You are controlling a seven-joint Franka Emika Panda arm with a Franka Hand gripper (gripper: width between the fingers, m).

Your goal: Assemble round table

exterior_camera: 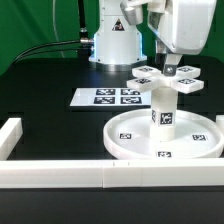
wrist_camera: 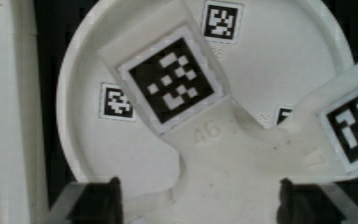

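The large rimmed disc lies on the black table at the exterior view's right. The thick short cylinder stands upright on its centre. The flat cross-shaped piece sits level on top of the cylinder. My gripper hangs directly over the cross's middle, fingertips just at its top. In the wrist view the cross shows its tagged arms over the disc, hiding the cylinder. The gripper is open, its dark fingers wide apart on either side of the cross's white middle, gripping nothing.
The marker board lies flat behind the disc, toward the exterior view's left. A long white wall bar runs along the front edge, with a short piece at the left. The arm's base stands at the back.
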